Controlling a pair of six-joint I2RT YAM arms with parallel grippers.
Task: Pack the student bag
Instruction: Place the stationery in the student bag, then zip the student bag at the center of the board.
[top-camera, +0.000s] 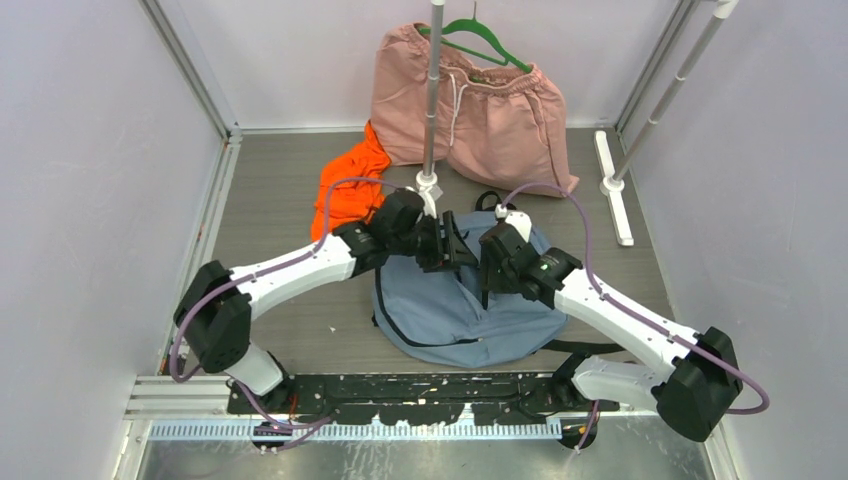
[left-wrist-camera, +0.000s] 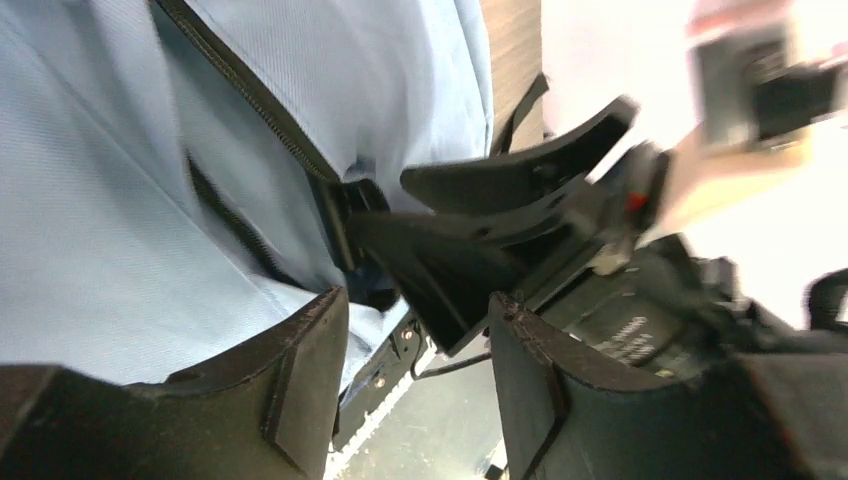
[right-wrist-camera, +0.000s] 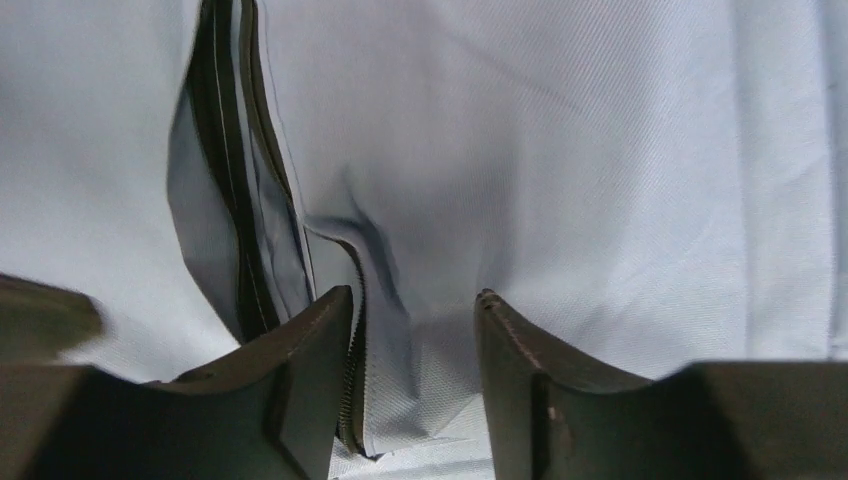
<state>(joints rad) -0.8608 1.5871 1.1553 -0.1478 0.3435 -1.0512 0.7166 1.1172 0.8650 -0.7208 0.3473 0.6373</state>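
The grey-blue student bag (top-camera: 450, 305) lies flat on the floor between the two arms, its black zipper (right-wrist-camera: 228, 180) partly open. My left gripper (top-camera: 455, 245) hovers over the bag's upper left edge, open and empty. In the left wrist view (left-wrist-camera: 415, 320) the bag fabric (left-wrist-camera: 120, 200) lies to the left and the right gripper's black fingers (left-wrist-camera: 500, 195) are straight ahead. My right gripper (top-camera: 487, 268) is over the bag's upper middle. In the right wrist view (right-wrist-camera: 415, 300) it is open, with a raised fold of bag fabric (right-wrist-camera: 420, 340) and the zipper edge between the fingers.
Pink drawstring shorts (top-camera: 490, 110) hang on a green hanger (top-camera: 485, 45) from a rack pole (top-camera: 433, 100) behind the bag. An orange garment (top-camera: 350, 190) lies at the back left. A second pole with a white foot (top-camera: 612, 190) stands at the right. Grey walls close both sides.
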